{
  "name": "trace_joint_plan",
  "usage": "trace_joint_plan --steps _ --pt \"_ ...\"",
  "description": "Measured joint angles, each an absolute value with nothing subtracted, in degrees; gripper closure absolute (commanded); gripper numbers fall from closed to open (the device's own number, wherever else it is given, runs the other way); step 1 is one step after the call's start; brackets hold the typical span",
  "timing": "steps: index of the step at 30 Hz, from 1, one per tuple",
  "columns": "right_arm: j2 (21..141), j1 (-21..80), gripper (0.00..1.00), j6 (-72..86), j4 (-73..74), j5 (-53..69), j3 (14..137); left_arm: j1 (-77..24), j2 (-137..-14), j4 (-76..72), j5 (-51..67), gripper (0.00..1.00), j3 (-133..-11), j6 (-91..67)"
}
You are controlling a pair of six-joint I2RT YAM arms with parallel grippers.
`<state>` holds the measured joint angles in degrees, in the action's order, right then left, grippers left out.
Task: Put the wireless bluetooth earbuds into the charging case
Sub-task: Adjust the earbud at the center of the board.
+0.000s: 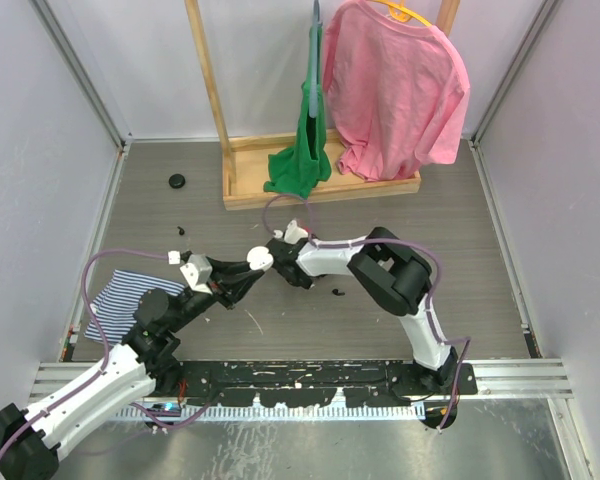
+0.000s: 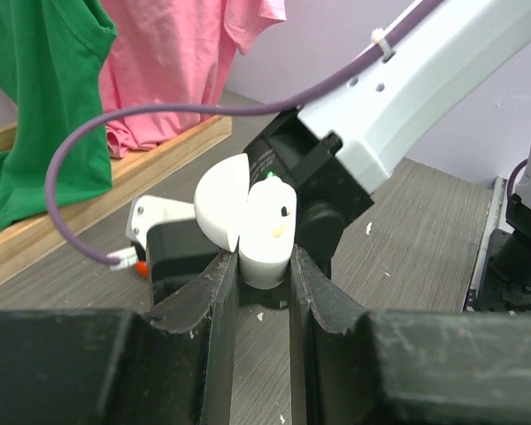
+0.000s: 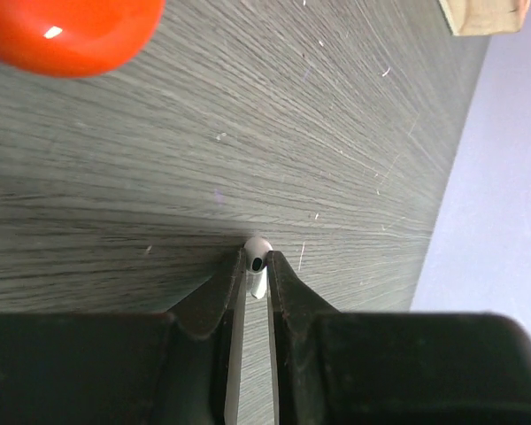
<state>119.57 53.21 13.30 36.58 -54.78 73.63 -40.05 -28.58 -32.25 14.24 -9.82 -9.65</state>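
Cloth, striped (image 1: 118,296): lies flat on the table (image 1: 460,250), out to the left of the left gripper (image 1: 242,280). Seen in the top view only.

Left gripper: both fingers are pressed against the lower body of the charging case (image 2: 267,232), pinching it upright. The top view gives only a white blob where the two arms meet. The left wrist view shows the grip and the domed lid (image 2: 223,208), swung open to the left of the body.

Charging case, contents: the upper face shows one small dark hole and a pale yellowish spot. Whether an earbud sits inside cannot be told.

Right gripper (image 3: 257,266): jaws nearly together, nipping a white earbud (image 3: 257,251) at their very tips, with its dark end facing the camera. Only the right wrist view shows this. From the left wrist view the right arm's black wrist and white link stand directly behind the case and hide the earbud.

Surroundings:
- Round black item (image 1: 177,181), far beyond the left gripper.
- Wooden rack (image 1: 320,188), beyond both grippers, with a green garment (image 1: 302,150) and a pink shirt (image 1: 395,90) hanging from it.
- Small dark object (image 1: 338,293), on the table just beside the right arm.
- Blurred orange-red shape (image 3: 66,31), up and left of the right gripper.
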Motion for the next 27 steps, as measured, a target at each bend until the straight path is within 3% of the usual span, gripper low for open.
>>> trace_joint_plan --steps 18,24,27 --pt "127.5 59.7 0.76 14.2 46.9 -60.5 80.9 -40.0 -27.4 -32.2 12.6 0.95 -9.5 -9.7" --pt "127.7 60.4 0.75 14.4 48.0 -59.6 81.9 -40.1 -27.1 -32.2 12.6 0.95 -9.5 -9.7" --pt "127.7 60.6 0.68 14.3 48.2 -59.2 82.1 -40.1 -27.1 -32.2 12.6 0.95 -9.5 -9.7"
